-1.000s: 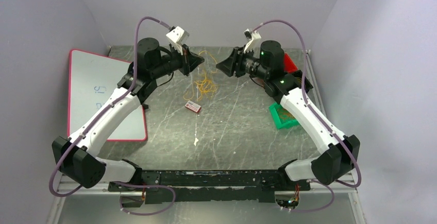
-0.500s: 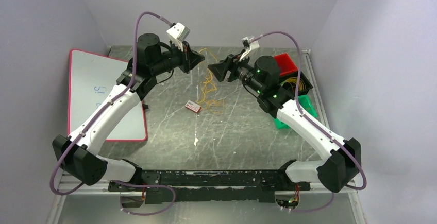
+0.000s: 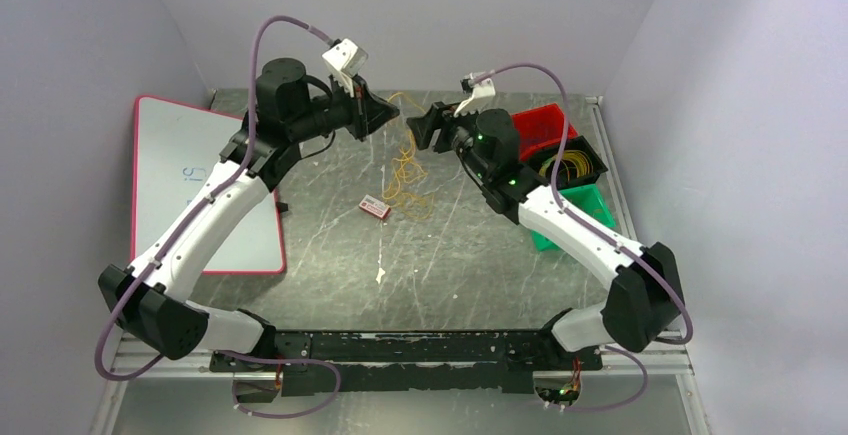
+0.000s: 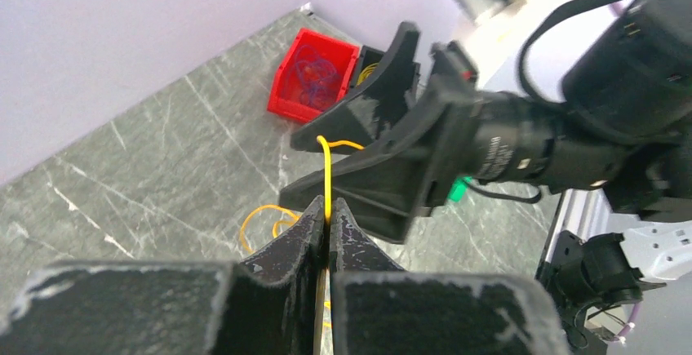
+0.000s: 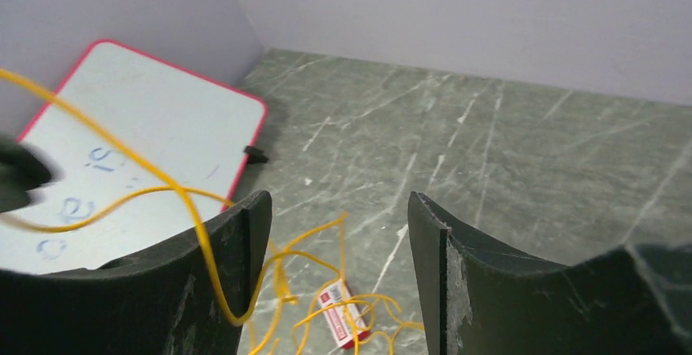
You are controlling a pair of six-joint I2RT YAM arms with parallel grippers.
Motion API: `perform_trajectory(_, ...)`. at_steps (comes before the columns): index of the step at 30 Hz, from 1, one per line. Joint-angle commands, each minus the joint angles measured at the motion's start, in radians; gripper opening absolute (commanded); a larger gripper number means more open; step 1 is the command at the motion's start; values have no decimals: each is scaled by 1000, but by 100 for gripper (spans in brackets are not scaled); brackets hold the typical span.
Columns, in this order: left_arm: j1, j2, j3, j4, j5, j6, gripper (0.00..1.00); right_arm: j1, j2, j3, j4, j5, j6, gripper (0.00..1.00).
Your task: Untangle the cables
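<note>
Cables, thin and yellow-orange, are found looped on the counter just behind a small red-and-white box. One strand is pinched in the left pincer. Right pincer is spread, with a strand crossing one finger.

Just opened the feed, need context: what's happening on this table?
Left gripper is shut on a yellow wire, holding it up above the table. The rest of the orange-yellow tangle hangs down and pools beside a small red-and-white box. Right gripper faces it, jaws open, a strand crossing one finger, nothing gripped. Not untangled yet.
</note>
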Motion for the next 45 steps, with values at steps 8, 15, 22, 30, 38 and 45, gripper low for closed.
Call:
perform_trajectory(8,-2,-5,169,-151,107,25,7,-1,102,22,114,191,-33,63)
perform_trajectory(15,-2,-53,244,-260,-22,90,7,-48,116,-27,115,207,17,54)
perform_trajectory(22,-2,-99,276,-279,-113,107,7,-123,111,-113,119,133,61,39)
perform_trajectory(30,-1,-101,333,-296,-175,121,7,-171,112,-242,142,86,101,36)
perform_trajectory(38,-2,-83,390,-285,-230,125,7,-177,126,-375,203,36,145,33)
perform_trajectory(45,-1,-51,467,-293,-268,145,7,-177,118,-422,225,-5,137,30)
